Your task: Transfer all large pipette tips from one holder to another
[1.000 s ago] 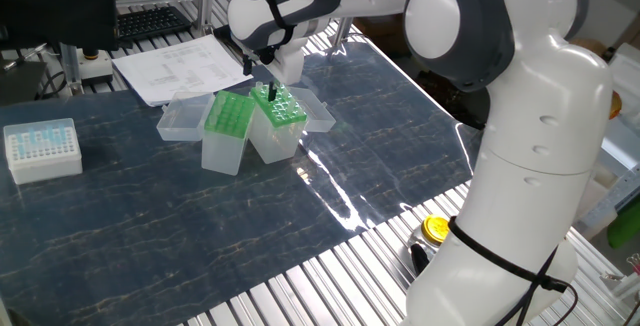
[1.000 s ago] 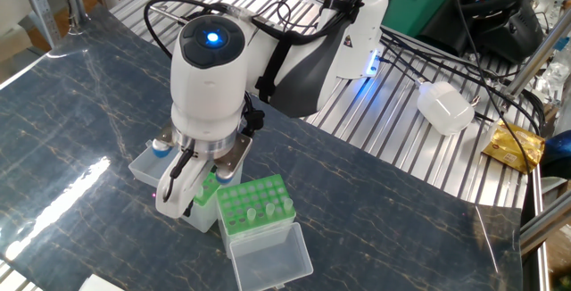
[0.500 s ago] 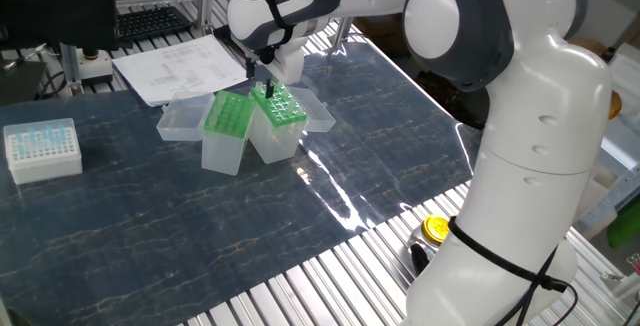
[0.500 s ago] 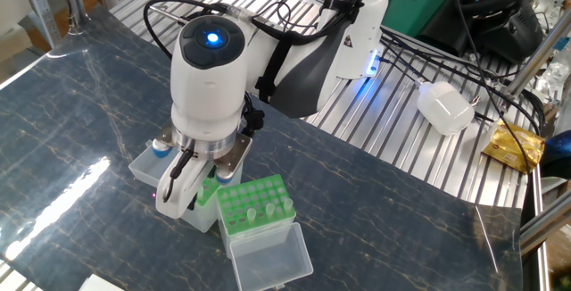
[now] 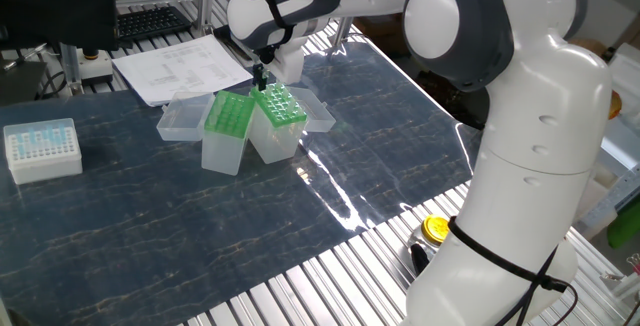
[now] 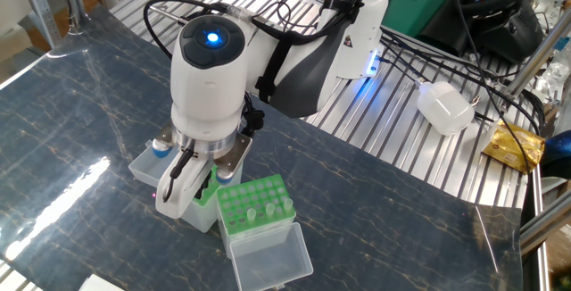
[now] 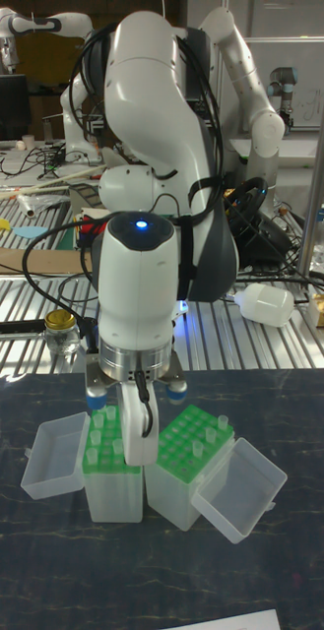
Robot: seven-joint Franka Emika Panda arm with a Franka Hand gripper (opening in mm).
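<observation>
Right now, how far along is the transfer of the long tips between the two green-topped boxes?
Done: several tips seem to stand in the narrower box. In hand: the end effector hangs just above the two boxes; whether it grips a tip cannot be told. Left: at least two tips stand in the wider box, so the job is unfinished.
</observation>
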